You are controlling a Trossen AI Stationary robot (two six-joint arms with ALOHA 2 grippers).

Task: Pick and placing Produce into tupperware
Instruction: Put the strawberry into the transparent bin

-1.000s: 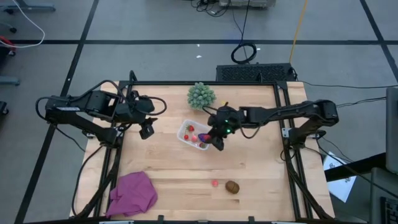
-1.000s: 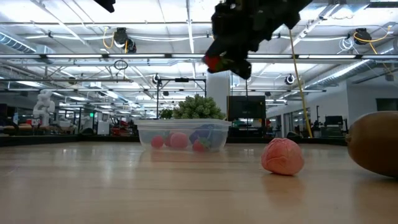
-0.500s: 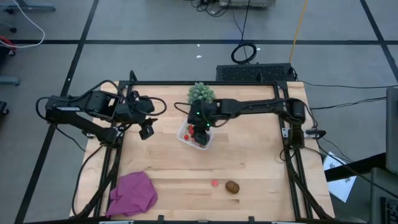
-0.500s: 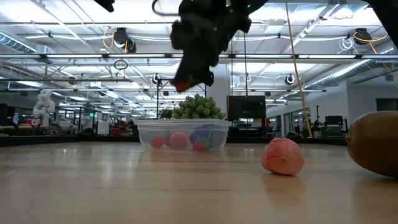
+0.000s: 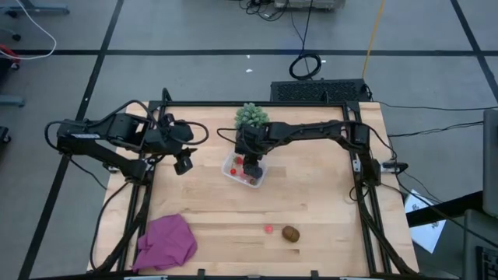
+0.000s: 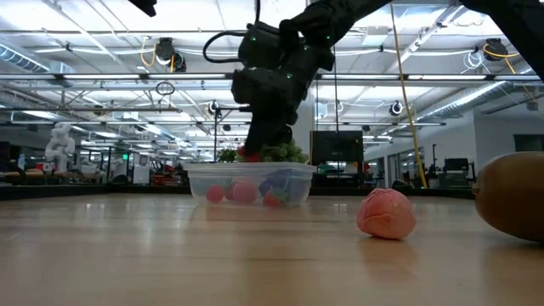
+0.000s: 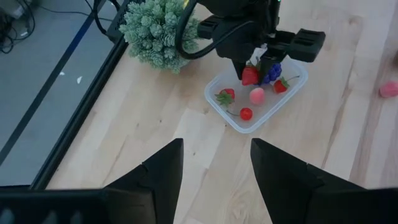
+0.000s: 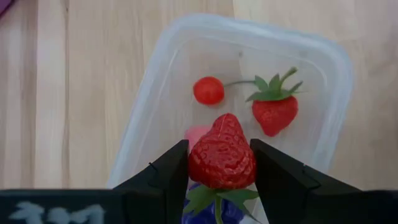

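Note:
The clear tupperware [image 5: 243, 170] [image 6: 248, 182] sits near the table's middle, in front of the green spiky ball. In it lie a cherry [image 8: 208, 91], a small strawberry [image 8: 273, 113], a pink piece [image 8: 195, 133] and a purple piece [image 7: 270, 71]. My right gripper [image 5: 250, 161] [image 8: 219, 163] hangs over it, shut on a red toy strawberry [image 8: 222, 155] [image 6: 252, 155]. A pink piece [image 5: 268, 229] [image 6: 387, 212] and the brown oval piece [image 5: 290, 233] lie near the table's near edge. My left gripper [image 5: 184, 162] [image 7: 214, 165] waits open, left of the tupperware. My right gripper pinches the strawberry by its wide sides [image 8: 198, 160] between the two fingers, coming from above and pointing down. The fruit's tip [image 8: 226, 118] points down and its green leaves [image 8: 208, 196] lie back toward the gripper. It is lifted clear, just above the tupperware's inside.
The green spiky ball [image 5: 251, 117] [image 7: 155, 34] stands just beyond the tupperware toward the far edge. A magenta cloth [image 5: 166, 243] lies at the near left corner. Bare wood stretches between the tupperware and the two loose pieces.
My right gripper, carrying the strawberry, has swung from the tupperware's right edge toward the table's left and then come down until it hangs low over the tupperware. The pieces in the tupperware and on the table have stayed in place.

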